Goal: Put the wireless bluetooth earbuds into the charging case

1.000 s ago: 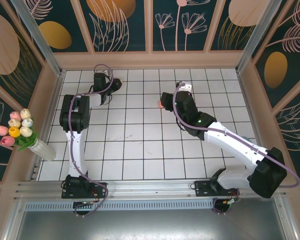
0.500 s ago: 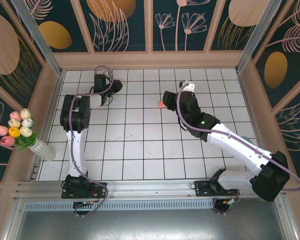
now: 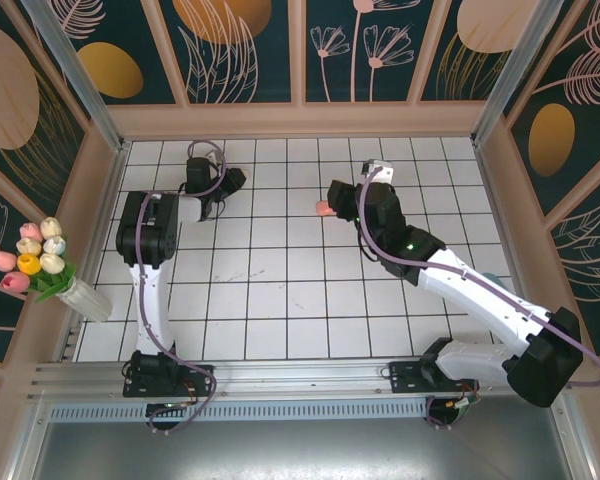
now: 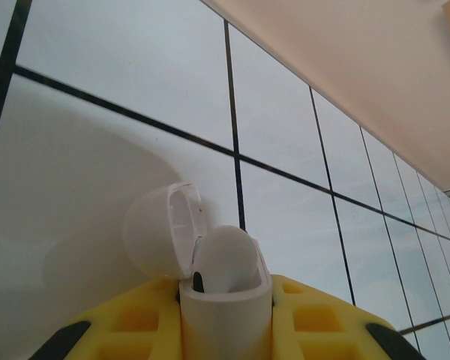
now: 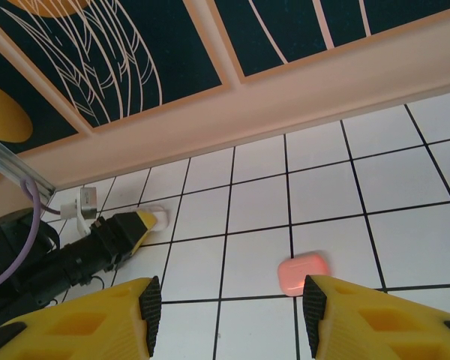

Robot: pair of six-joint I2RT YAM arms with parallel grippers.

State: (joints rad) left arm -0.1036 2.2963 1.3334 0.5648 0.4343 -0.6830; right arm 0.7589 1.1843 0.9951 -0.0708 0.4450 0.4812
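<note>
In the left wrist view my left gripper (image 4: 225, 319) is shut on a white charging case (image 4: 226, 330), held upright between its yellow fingers (image 4: 322, 319). The case's lid (image 4: 159, 234) hangs open to the left, and one white earbud (image 4: 223, 259) sits in the case mouth. From above, the left gripper (image 3: 230, 182) is low over the far left tiles. A closed salmon-pink case (image 5: 304, 274) lies flat on the floor, just ahead of my right gripper's right finger. The right gripper (image 5: 230, 304) is open and empty. The pink earbuds are hidden or out of view.
The tiled floor (image 3: 280, 290) is walled by a tan rim (image 3: 300, 120) with patterned panels behind. A vase of tulips (image 3: 50, 265) stands inside the left wall. In the right wrist view the left arm (image 5: 67, 259) reaches in from the left.
The right arm's wrist has shifted a little to the right, uncovering more of the pink case. The left gripper has dipped slightly toward the floor with the white case still in it.
</note>
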